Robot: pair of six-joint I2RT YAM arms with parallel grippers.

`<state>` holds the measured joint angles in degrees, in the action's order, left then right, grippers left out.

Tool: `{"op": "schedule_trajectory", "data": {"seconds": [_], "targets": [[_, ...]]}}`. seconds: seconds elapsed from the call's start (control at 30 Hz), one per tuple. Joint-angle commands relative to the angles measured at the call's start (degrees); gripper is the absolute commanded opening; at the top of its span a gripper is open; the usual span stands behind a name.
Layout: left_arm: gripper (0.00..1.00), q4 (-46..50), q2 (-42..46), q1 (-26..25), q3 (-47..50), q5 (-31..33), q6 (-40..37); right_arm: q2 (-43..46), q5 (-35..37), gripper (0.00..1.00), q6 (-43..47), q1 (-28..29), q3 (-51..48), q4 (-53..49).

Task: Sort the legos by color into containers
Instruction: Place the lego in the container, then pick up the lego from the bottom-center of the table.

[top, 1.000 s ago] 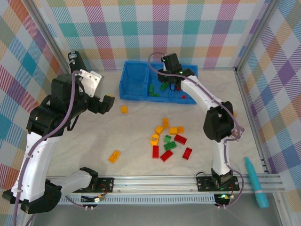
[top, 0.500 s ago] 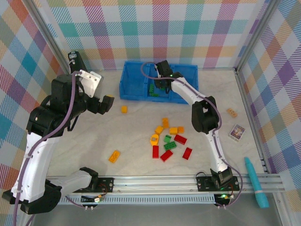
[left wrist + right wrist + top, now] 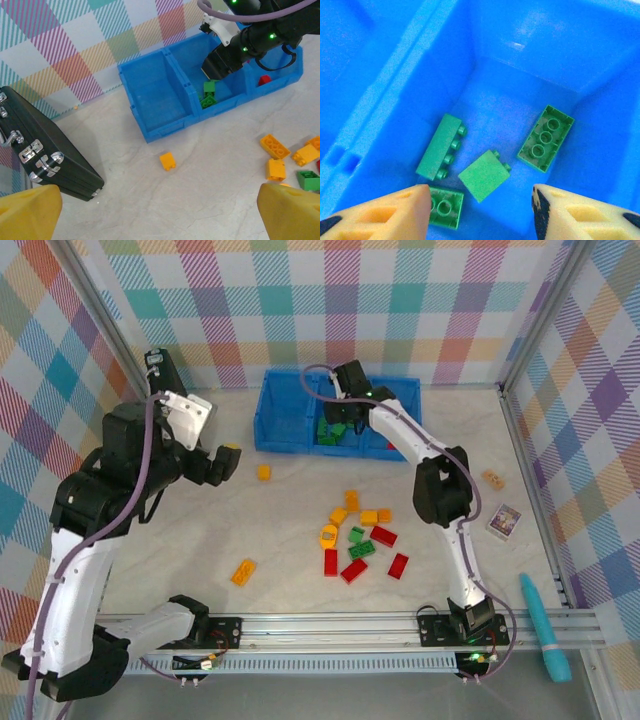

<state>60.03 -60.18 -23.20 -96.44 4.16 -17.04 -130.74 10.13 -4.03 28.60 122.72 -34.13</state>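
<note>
Four green legos [image 3: 546, 137] lie in the middle container [image 3: 520, 65] — right hand [image 3: 477, 200] open, empty, directly above; left hand [image 3: 160, 220] open, empty; loose legos [image 3: 355, 535] at 6 o'clock on the tabletop [image 3: 290, 540].

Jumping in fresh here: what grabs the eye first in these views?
The bright blue bin at the far edge of the table, with the right claw open over four green bricks in its middle compartment. Next, the loose bricks, red, green and orange, scattered mid-table.

Glossy, smooth blue plastic bin [image 3: 520, 40], shiny plastic green bricks [image 3: 545, 137] (studs crisp), matt pale marbled tabletop [image 3: 150, 200]
</note>
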Motion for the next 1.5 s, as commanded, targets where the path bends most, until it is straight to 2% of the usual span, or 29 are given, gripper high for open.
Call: {"op": "schedule_trajectory", "data": {"seconds": [0.0,0.17,0.4,0.53,0.63,0.73,0.9,1.33,1.47], "targets": [[1.0,1.62,2.46,-0.62,-0.21,-2.21,1.48,8.25,-3.06,0.55,-2.23,0.73,-5.01,-0.85],[1.0,0.39,4.0,-0.6,2.15,-2.58,1.64,20.77,-4.97,0.55,-7.5,2.12,-19.6,-2.75],[1.0,-1.38,3.98,-0.62,3.45,-4.16,1.61,42.35,-8.34,0.56,-14.22,6.73,-49.95,-2.59],[1.0,-2.62,4.02,-0.62,3.98,-4.33,1.82,53.97,-6.52,0.59,-19.73,10.92,-64.94,0.44],[1.0,-2.71,3.68,-0.62,3.9,-4.73,2.17,58.7,-5.3,0.62,-23.73,13.22,-71.19,0.08],[1.0,-2.46,3.58,-0.62,3.81,-4.87,2.35,60.17,-5.8,0.65,-25.26,14.72,-74.71,0.3],[1.0,-1.89,3.26,-0.62,2.86,-5.03,2.39,57.86,-6.15,0.66,-26.68,17.32,-77.44,1.21],[1.0,-1.17,2.11,-0.62,1.36,-5.48,2.49,49.87,-1.79,0.78,-29.84,21.2,-78.2,3.59],[1.0,-1.25,2.0,-0.62,1.37,-5.66,2.4,48.04,-1.73,0.79,-29.56,21.76,-78.18,4.98]]}}
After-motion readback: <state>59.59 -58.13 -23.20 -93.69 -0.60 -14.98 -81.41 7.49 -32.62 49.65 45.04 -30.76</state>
